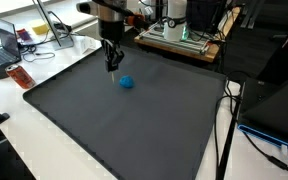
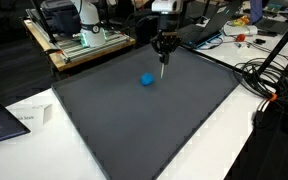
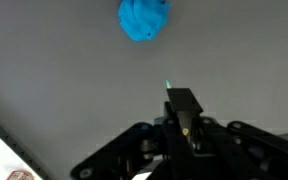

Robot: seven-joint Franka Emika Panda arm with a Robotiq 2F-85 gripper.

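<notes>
In both exterior views we look down across the whole dark mat [image 1: 104, 130] from afar, at different corners. Our wrist view sits close, sharing the blue object [image 3: 145, 18].

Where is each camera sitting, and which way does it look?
Exterior view: high outside the mat, looking down across it at the ball; the arm and shut gripper show, holding a thin stick.
Exterior view: high past a mat corner, facing the ball and gripper.
Wrist view: on the wrist, looking down at the mat; gripper at the bottom.
All three share the ball.
</notes>
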